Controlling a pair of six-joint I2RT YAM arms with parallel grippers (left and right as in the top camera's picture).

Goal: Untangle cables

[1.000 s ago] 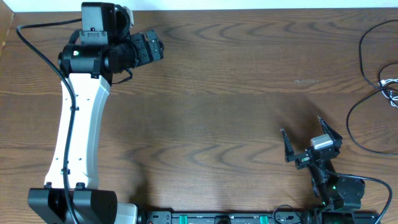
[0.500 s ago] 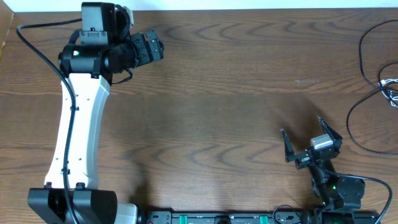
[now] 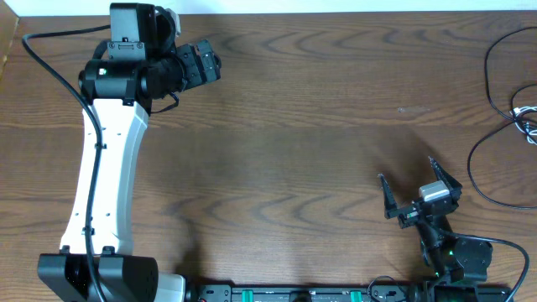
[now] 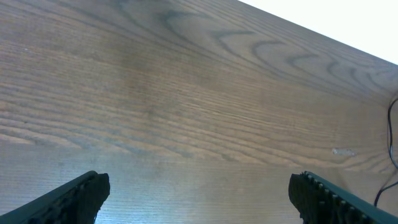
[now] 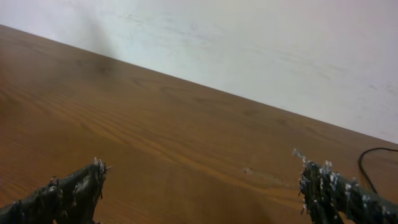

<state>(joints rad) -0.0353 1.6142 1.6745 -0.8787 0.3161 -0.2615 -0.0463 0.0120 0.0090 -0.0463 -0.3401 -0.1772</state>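
Your table (image 3: 319, 126) is dark brown wood with long wavy grain, matte and smooth, and both cables lie at its far right edge, well apart from the left arm. The black cable (image 3: 470, 164) is a thin, flexible cord thrown in two wide, loose curves that run off the right side of the overhead view. The white cable (image 3: 526, 117) shows only as a short, pale, kinked bit with small plug ends, sitting just where the two black curves meet; you cannot tell from here whether they cross or merely touch. Your left gripper (image 4: 199, 199) is spread wide and grasps nothing: in its wrist view the two dark, ribbed fingertips (image 4: 81, 196) sit far apart over bare wood, with a sliver of black cord at the right border. The left arm, a white shell with black joints, reaches to the table's far left corner. Your right gripper (image 3: 415, 186) is likewise released, its black, rough-edged fingers (image 5: 74, 193) splayed in a V near the front edge, holding nothing, facing a plain white wall (image 5: 249, 43).
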